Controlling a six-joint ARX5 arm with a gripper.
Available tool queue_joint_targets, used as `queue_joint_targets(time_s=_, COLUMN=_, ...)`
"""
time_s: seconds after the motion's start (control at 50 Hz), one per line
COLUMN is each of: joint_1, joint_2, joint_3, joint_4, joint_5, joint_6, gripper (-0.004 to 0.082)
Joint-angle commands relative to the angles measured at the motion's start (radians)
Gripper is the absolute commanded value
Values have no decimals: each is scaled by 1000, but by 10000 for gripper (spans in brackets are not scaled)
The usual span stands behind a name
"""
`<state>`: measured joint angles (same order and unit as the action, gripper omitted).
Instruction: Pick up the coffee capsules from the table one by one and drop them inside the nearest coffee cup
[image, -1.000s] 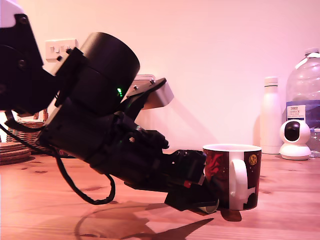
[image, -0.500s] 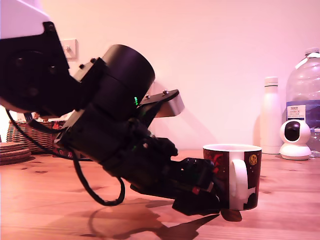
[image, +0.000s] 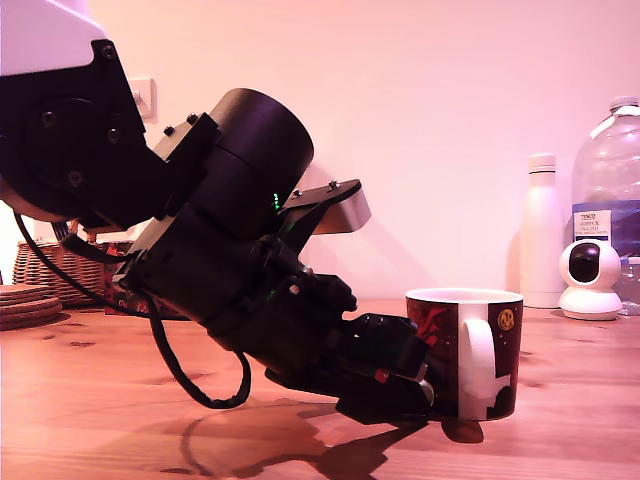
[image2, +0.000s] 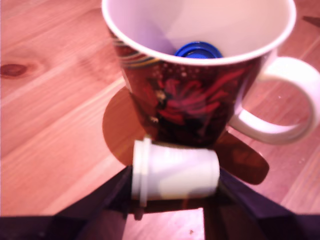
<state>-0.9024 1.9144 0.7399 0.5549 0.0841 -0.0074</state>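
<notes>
While end effector (image2: 172, 200) grips capsule (image2: 175, 172), blue capsule (image2: 198, 50) inside mug (image2: 195, 95).

Matte black arm (image: 200, 250), large cylindrical motor housing, white upper link cover, small green indicator light, silver camera bracket, looping black cable (image: 190, 385), visible screws, black hand (image: 395, 395)

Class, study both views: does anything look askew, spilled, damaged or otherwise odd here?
Nothing is spilled or broken. The pale capsule lies on its side between the gripper fingers, right by the upright mug. A blue object already sits inside the mug, a different colour from the capsule.
</notes>
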Motion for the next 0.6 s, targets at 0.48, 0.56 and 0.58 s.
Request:
queue_joint_targets(time_s=0.48, joint_1=1, joint_2=-86, joint_3=-6, joint_4=-189, joint_5=2, joint_6=35, gripper=319)
queue_joint_targets(time_s=0.56, joint_1=1, joint_2=-113, joint_3=-6, joint_4=-230, joint_5=2, joint_6=36, gripper=319)
queue_joint_targets(time_s=0.58, joint_1=1, joint_2=-119, joint_3=-6, joint_4=-243, joint_5=2, joint_6=36, gripper=319)
